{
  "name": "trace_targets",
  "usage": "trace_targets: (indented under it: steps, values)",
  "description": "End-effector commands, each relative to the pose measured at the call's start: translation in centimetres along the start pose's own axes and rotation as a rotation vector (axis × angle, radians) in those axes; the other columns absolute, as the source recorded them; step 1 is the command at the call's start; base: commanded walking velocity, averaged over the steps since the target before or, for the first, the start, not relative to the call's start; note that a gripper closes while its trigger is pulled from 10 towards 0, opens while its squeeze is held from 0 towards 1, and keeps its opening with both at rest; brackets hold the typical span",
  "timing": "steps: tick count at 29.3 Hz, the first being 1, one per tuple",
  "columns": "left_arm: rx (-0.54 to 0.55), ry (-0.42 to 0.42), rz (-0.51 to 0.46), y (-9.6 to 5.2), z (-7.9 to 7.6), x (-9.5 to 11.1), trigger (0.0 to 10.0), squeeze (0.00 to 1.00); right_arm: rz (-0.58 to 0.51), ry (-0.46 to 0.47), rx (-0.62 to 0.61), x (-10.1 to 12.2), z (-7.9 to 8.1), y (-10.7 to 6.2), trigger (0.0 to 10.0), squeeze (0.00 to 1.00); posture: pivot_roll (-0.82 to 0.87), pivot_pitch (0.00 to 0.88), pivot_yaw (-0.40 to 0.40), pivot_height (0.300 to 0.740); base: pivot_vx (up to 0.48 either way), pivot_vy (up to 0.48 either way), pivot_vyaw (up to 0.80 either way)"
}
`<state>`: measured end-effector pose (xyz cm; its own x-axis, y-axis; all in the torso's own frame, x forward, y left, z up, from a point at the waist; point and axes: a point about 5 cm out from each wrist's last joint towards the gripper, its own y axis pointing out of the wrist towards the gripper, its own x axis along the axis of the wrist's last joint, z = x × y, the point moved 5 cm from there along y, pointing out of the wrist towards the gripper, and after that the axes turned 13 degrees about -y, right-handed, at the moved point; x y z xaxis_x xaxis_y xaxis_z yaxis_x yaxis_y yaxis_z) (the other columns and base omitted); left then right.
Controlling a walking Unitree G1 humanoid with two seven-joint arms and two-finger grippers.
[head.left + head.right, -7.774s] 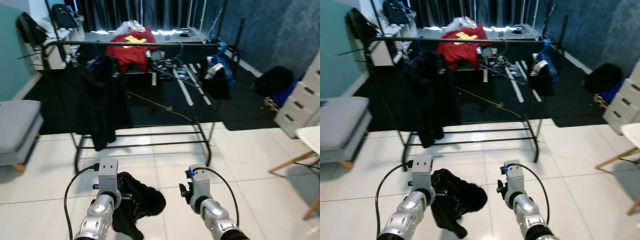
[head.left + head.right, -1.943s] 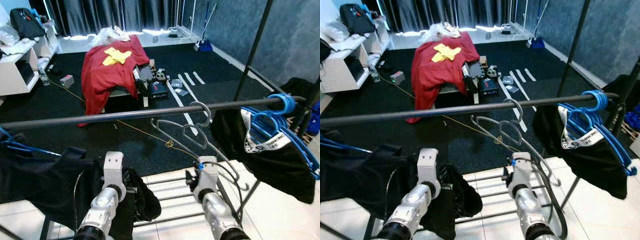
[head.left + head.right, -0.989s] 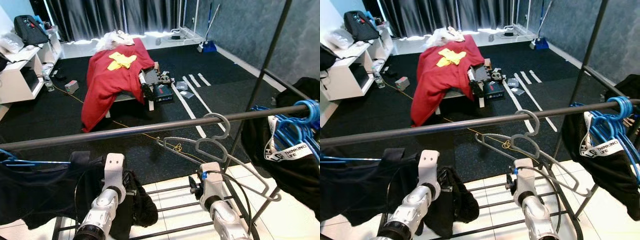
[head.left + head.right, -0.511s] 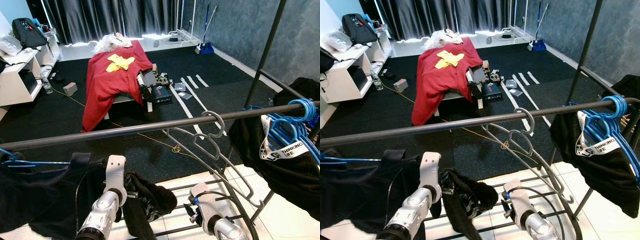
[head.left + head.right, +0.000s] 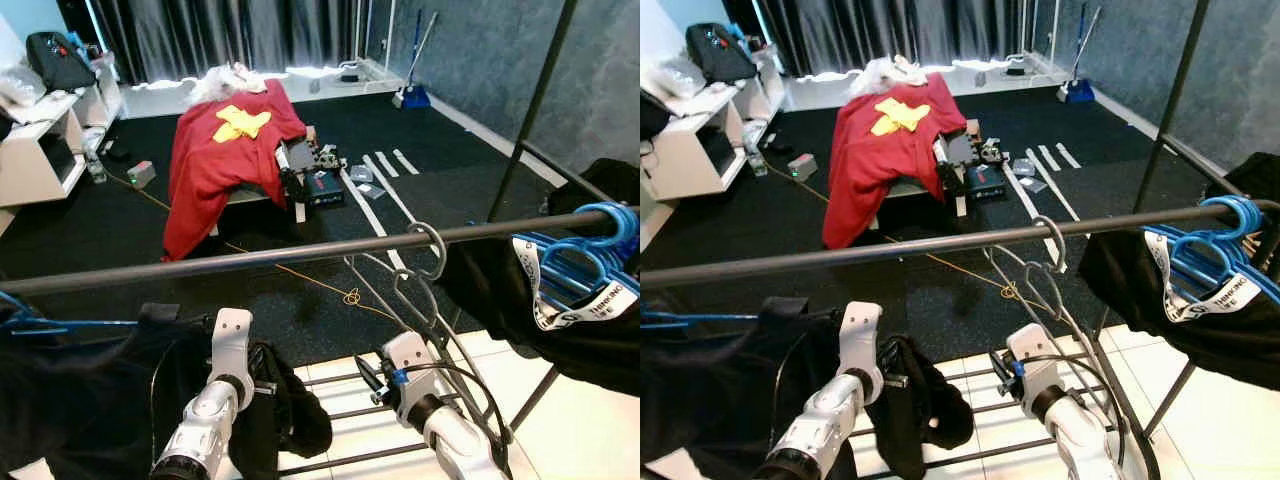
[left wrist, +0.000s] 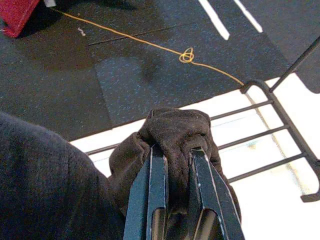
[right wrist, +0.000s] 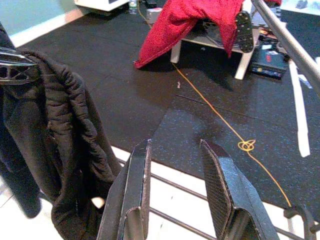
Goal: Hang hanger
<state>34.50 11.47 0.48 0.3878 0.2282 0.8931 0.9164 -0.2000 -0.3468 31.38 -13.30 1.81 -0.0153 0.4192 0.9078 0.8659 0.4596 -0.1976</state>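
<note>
A grey wire hanger hangs by its hook on the dark clothes rail, its frame drooping toward the rack's lower bars. My right gripper sits below and left of it, open, with nothing between its fingers. My left gripper is shut on a bunched black garment, which dangles from it under the rail. The same garment appears beside the right gripper in the right wrist view.
Blue hangers carrying a black garment crowd the rail's right end. Another dark garment hangs at the left. Rack base bars cross the white tiles. A red-draped bench and a yellow cord lie beyond.
My right arm has risen from its low position and turned left, fingers open. The grey hanger has swung to hang more edge-on from the rail. The black garment in the left gripper hangs at about the same height.
</note>
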Motion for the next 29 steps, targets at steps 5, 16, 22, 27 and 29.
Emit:
trace_targets:
  steps: [5, 16, 22, 27, 29]
  values:
    - [0.017, 0.026, -0.026, 0.1, 0.4, 1.0, 10.0, 0.00, 0.019, -0.004, 0.086, -0.2, 0.9, 0.0, 10.0, 0.00, -0.05, 0.004, 0.052, 0.740, 0.000, 0.000, 0.00]
    - [0.039, 0.016, -0.027, 0.1, 1.0, 1.1, 10.0, 0.00, 0.019, 0.047, 0.083, 1.3, -0.7, 1.2, 10.0, 0.00, -0.05, 0.015, 0.060, 0.740, 0.000, 0.000, 0.00]
    - [0.030, 0.023, -0.033, -0.1, 1.0, 1.2, 10.0, 0.00, -0.013, 0.015, 0.243, 2.9, 0.8, 1.8, 10.0, 0.00, -0.04, 0.022, 0.061, 0.740, 0.000, 0.000, 0.00]
    - [0.016, 0.031, -0.031, -0.3, 0.9, 0.9, 10.0, 0.00, -0.172, 0.016, 0.388, 7.2, 2.2, 1.8, 10.0, 0.00, -0.05, 0.019, 0.067, 0.740, 0.000, 0.000, 0.00]
    - [0.006, 0.030, -0.032, -0.2, 0.7, 1.0, 10.0, 0.00, -0.331, 0.045, 0.496, 11.6, 2.8, 1.1, 10.0, 0.00, -0.05, 0.023, 0.073, 0.740, 0.000, 0.000, 0.00]
